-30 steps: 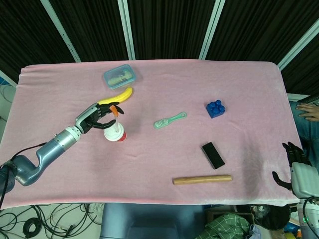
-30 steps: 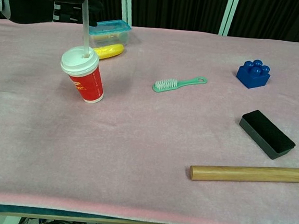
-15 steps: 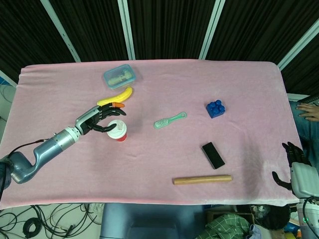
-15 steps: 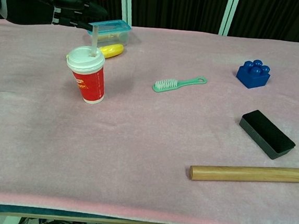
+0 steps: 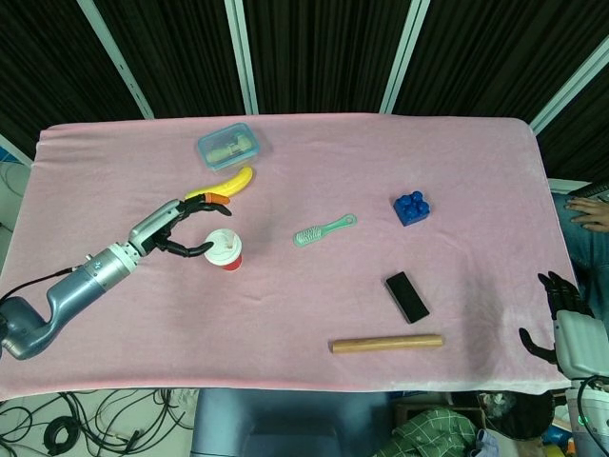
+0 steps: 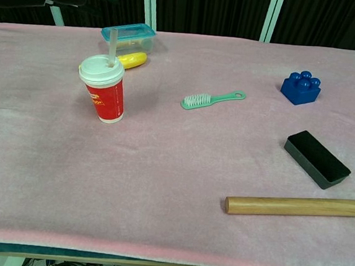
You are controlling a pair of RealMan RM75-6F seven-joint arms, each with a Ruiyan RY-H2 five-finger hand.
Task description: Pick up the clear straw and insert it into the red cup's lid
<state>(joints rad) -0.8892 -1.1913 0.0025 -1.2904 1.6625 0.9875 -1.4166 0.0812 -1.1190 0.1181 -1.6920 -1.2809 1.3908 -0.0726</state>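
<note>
The left hand (image 5: 181,231) has been opened and drawn back empty from the cup (image 6: 105,95); the straw (image 6: 113,43) now stands through the lid (image 6: 101,70), so insertion appears done.

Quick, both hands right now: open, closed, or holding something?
Left hand: open, holding nothing.
Right hand: at the table edge; open, holding nothing.

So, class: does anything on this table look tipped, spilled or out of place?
Nothing stands out. The red cup stands upright, the clear straw sits through its lid, and the left hand is open beside it.
</note>
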